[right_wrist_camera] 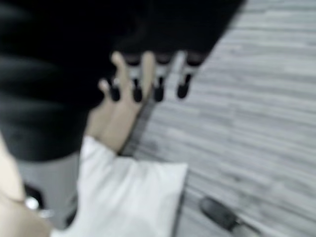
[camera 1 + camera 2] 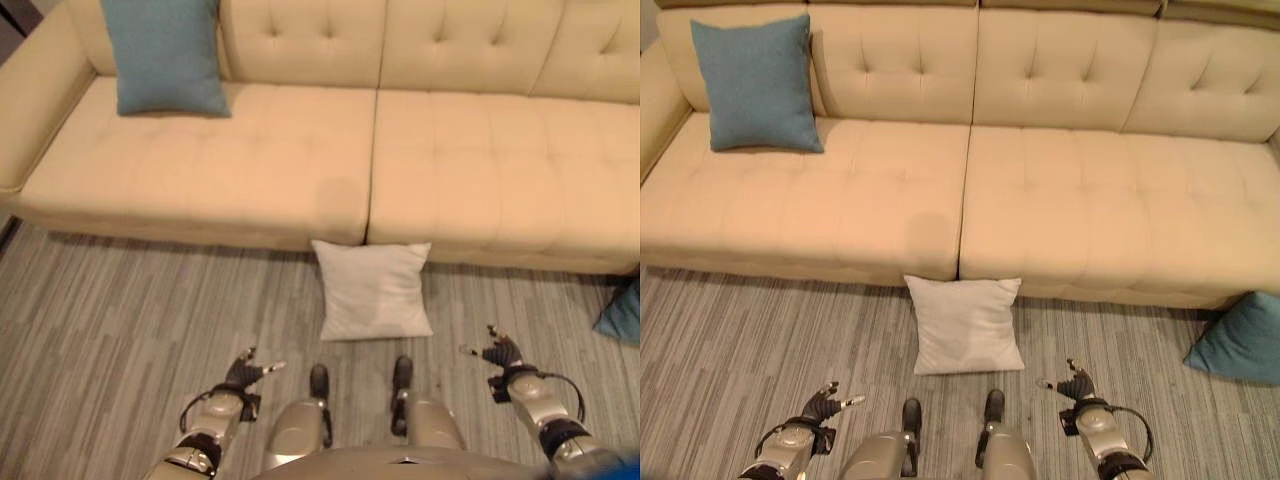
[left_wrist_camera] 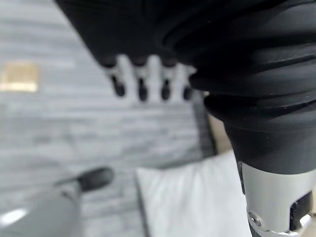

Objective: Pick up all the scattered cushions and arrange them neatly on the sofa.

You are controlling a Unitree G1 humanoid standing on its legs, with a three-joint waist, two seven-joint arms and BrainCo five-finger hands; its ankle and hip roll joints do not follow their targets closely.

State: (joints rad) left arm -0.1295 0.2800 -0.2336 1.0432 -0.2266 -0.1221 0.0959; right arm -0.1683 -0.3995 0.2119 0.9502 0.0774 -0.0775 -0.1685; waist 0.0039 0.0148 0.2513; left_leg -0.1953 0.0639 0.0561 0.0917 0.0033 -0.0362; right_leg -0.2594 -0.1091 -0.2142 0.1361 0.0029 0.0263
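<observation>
I'm lining up on the white cushion (image 2: 964,324) leaning against the sofa (image 2: 1060,200) front — both hands, left (image 2: 245,374) and right (image 2: 500,354), empty with fingers spread — next I must reach down and clasp it.

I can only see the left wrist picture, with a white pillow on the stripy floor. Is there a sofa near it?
Observer: Yes, the square white fabric cushion leans against the front of a long cream tufted sofa.
Operator: Are more pillows lying around?
Observer: One teal fabric cushion lies on the grey striped floor by the sofa's right end.
Operator: Any on the sofa already?
Observer: Another teal cushion stands against the backrest at the left end.
Operator: Is the other hand holding anything?
Observer: No, the right hand is open and empty.
</observation>
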